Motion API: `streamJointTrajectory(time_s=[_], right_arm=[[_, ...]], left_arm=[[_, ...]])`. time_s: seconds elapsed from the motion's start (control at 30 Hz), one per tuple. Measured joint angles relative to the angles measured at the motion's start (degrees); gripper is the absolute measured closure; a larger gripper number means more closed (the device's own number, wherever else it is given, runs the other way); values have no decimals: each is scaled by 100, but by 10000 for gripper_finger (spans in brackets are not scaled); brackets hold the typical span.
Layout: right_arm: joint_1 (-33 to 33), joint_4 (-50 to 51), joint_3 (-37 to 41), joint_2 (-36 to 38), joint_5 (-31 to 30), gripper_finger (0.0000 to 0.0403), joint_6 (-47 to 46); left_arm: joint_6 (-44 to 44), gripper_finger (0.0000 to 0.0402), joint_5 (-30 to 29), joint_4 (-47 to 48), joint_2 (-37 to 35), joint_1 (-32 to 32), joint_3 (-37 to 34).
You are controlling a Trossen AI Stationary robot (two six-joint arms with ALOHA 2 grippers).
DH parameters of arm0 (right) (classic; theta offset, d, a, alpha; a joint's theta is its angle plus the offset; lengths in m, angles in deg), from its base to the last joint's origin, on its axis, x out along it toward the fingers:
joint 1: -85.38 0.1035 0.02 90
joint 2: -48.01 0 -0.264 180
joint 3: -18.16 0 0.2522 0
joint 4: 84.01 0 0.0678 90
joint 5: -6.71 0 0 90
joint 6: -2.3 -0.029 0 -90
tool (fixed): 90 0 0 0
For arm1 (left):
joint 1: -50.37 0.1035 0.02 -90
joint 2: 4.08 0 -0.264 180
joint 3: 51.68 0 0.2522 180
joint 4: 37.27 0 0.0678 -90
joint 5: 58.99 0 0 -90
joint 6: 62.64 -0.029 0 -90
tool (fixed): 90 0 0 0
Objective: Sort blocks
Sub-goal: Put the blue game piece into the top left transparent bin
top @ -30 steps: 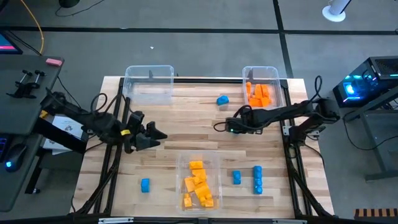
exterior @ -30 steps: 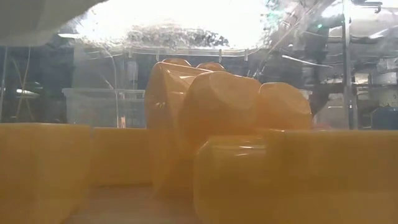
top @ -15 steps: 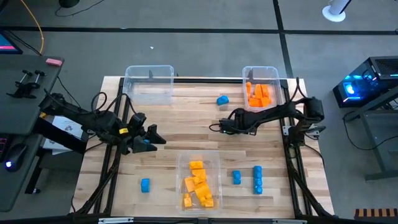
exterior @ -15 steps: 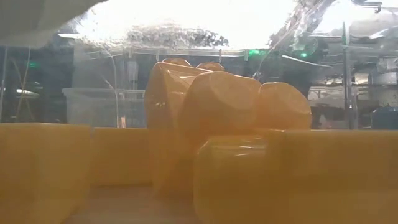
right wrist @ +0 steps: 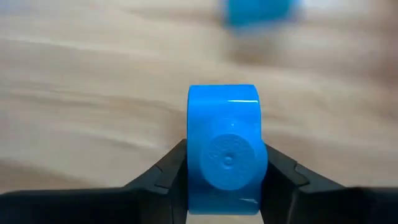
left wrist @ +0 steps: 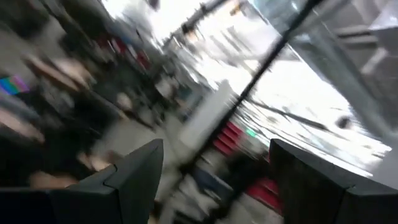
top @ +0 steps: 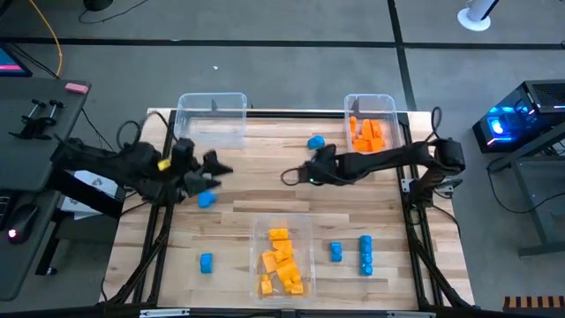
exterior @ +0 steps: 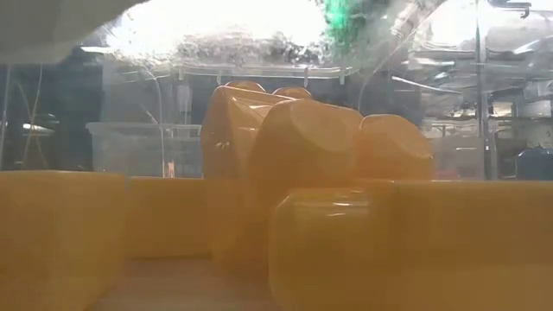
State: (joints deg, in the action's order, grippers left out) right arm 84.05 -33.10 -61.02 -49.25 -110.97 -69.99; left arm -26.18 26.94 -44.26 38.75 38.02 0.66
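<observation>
Right gripper [right wrist: 227, 171]: fingers clamped on a blue block [right wrist: 227, 149], held over the middle of the table [top: 265, 185], just short of another blue block [top: 316, 142] near the far edge.
Left gripper [top: 214, 165]: over the table's left part, fingers spread in its wrist view; a blue block [top: 207, 200] lies just beside it.
Far right bin [top: 391, 106]: orange blocks [top: 367, 134].
Near centre bin [top: 307, 231]: yellow-orange blocks [top: 281, 261].
Far left bin [top: 212, 121]: clear.
Near edge: loose blue blocks [top: 365, 253], one at the left [top: 206, 262].

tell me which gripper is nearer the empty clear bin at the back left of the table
Left. The left gripper sits just in front of the empty clear bin. The right gripper, shut on a blue block, is near the table's middle, farther off.
</observation>
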Motion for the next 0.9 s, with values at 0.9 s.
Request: streamJointTrajectory(time_s=[0.9], right_arm=[[-1211,-3854,-4602,-2976,1652,273,2984]], left_arm=[[-950,124,-791,280,0,1383,696]])
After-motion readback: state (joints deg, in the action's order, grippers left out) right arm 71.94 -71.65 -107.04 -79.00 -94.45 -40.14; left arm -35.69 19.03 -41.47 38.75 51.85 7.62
